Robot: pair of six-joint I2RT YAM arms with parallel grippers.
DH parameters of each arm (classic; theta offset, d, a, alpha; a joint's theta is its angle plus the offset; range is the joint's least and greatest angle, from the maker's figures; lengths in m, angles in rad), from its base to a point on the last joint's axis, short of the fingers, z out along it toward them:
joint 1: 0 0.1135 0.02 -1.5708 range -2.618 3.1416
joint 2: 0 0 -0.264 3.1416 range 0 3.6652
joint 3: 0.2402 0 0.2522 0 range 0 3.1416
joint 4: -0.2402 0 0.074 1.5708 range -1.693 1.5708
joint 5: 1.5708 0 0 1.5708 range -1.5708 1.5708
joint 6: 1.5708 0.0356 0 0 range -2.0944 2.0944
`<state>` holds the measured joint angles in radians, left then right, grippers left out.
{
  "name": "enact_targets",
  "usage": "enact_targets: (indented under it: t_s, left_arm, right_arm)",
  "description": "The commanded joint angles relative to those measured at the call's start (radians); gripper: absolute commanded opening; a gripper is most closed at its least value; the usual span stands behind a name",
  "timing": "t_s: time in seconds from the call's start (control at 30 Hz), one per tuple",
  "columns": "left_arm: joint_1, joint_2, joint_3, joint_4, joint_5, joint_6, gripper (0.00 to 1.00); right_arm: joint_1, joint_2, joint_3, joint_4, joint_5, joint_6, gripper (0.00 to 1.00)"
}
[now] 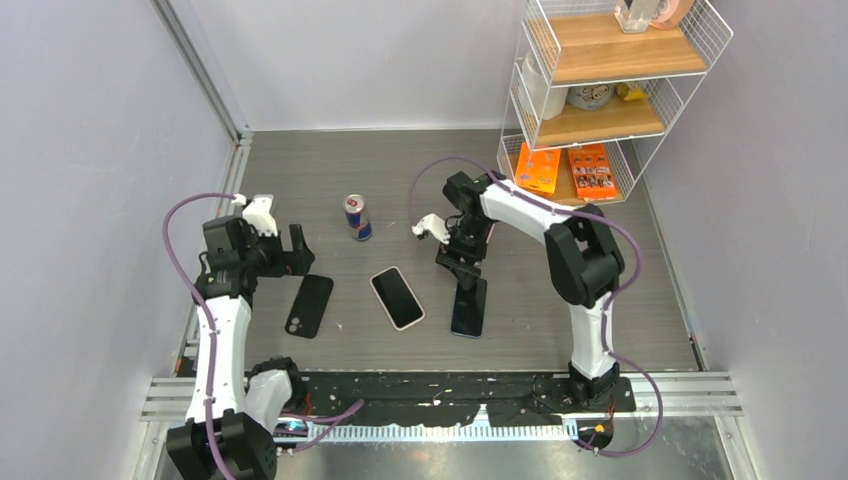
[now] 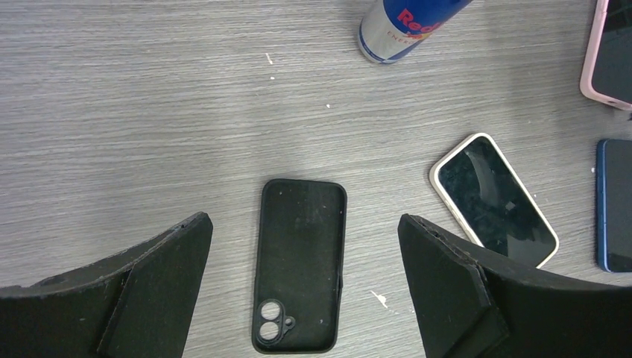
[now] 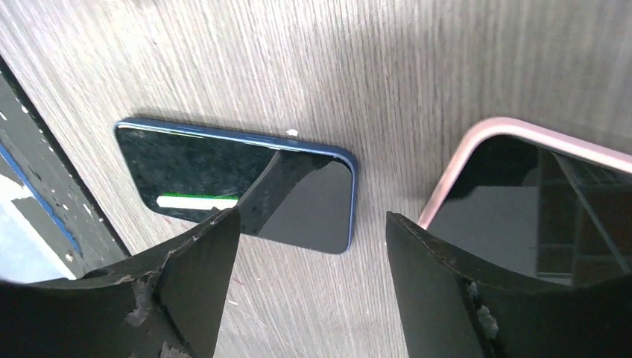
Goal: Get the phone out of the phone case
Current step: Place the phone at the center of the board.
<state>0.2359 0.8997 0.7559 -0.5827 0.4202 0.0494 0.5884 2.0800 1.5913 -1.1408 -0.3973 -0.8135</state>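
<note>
**Bare phone and empty case lie apart on the table**

A grey wood-grain table stands between pale walls, with a wire shelf in the far right corner. The blue phone lies flat and uncased beneath the right gripper, whose fingers are spread and hold nothing. The black case lies empty under the left gripper, also spread wide. There is bare tabletop around a cream-cased phone and a can. A pink-cased phone is cut off at the frame edge.

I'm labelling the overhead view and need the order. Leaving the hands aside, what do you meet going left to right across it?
black phone case → drinks can → phone in a pale case → blue phone → wire shelf
</note>
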Motion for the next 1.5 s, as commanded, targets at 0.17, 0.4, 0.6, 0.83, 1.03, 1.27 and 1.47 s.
enact_targets:
  t_s: [0.17,0.4,0.6,0.83,1.03,1.27,1.47]
  left_arm:
    - [-0.003,-0.047,-0.035,0.104,-0.087,0.055,0.99]
    - [-0.003,-0.087,-0.025,0.118,-0.2,0.033,0.99]
    - [-0.004,-0.154,-0.055,0.176,-0.2,0.014,1.0]
    - [-0.003,-0.15,-0.072,0.196,-0.235,0.006,1.0]
    - [-0.003,-0.15,-0.072,0.195,-0.283,0.008,0.99]
    - [-0.003,-0.189,-0.103,0.219,-0.269,0.02,1.0]
    - [-0.003,-0.189,-0.106,0.22,-0.253,0.02,1.0]
  right_arm:
    - [0.067,-0.32,-0.202,0.406,0.107,0.328,0.95]
    - [0.102,-0.399,-0.293,0.574,0.11,0.556,0.96]
    - [0.088,-0.418,-0.345,0.662,0.026,0.701,0.96]
    - [0.136,-0.404,-0.388,0.747,0.05,0.786,0.96]
    - [0.258,-0.381,-0.408,0.815,0.192,0.86,0.95]
    - [0.342,-0.315,-0.407,0.871,0.279,0.911,0.95]
    - [0.346,-0.259,-0.407,0.908,0.28,0.937,0.95]
